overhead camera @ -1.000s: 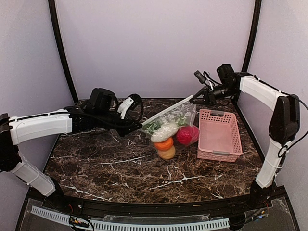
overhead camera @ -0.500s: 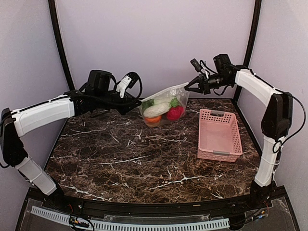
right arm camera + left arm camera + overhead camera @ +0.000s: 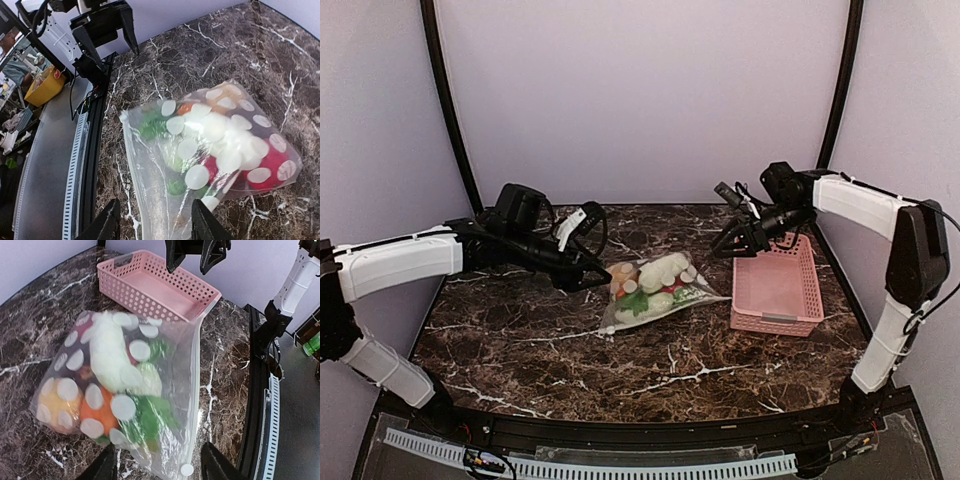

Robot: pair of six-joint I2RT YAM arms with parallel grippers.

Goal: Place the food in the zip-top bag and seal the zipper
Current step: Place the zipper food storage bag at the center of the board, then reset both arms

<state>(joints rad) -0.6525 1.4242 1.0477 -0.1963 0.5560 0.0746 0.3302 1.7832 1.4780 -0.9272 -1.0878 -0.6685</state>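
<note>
Food (image 3: pixel 660 272) all inside bag (image 3: pixel 665 302). Bag is falling toward bench (image 3: pixel 540 350), beside empty basket (image 3: pixel 778 320). Left gripper (image 3: pixel 592 277) wide, empty, just beside bag. Right gripper (image 3: pixel 738 240) parted, empty, near basket's far corner. Zipper (image 3: pixel 194 390) looks shut, but clear strip is hard to read. Task probably complete.

**Layout at release.** Bag (image 3: pixel 655 292) is still falling toward the table (image 3: pixel 550 350), between the two grippers. Food (image 3: pixel 658 278) sits wholly inside the bag. Seen from the left gripper (image 3: pixel 160 467), the bag lies just ahead of and below the fingers, and the basket (image 3: pixel 150 295) stands beyond it. One bag corner lies just beside the basket; whether they touch cannot be told. The right gripper (image 3: pixel 740 240) hangs above the basket's rim. From there, the bag lies ahead and lower, with the left gripper beyond it.
</note>
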